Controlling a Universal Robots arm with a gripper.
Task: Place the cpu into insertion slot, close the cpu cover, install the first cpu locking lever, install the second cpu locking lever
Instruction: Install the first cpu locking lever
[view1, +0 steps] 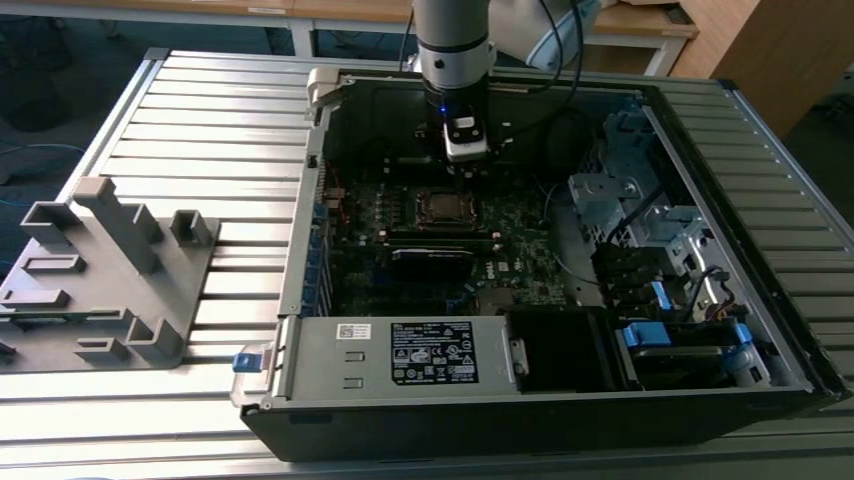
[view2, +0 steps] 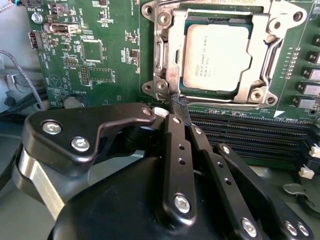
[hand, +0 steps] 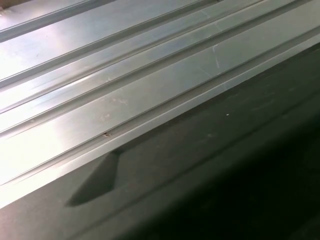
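While the grey fixture (view1: 107, 270) sits idle on the slotted table (view1: 227, 110) at the exterior view's left, all the action is inside the open computer case (view1: 307, 300). Mid-board, the insertion slot (view1: 419, 206) is filled. In the second wrist view the cpu (view2: 216, 55) lies flat in it, and the cpu cover (view2: 172, 30) looks folded down around the chip, so two steps look done. Close by, the gripper (view2: 181, 106) hovers at the socket's corner, fingers pinched together, tips at the end of one locking lever (view2: 161, 57). Whether they nip it, I can't tell. That lever and the other locking lever (view2: 270, 55) lie along the frame, but latched? Can't call it. Drive bays (view1: 627, 200) stand at the right.
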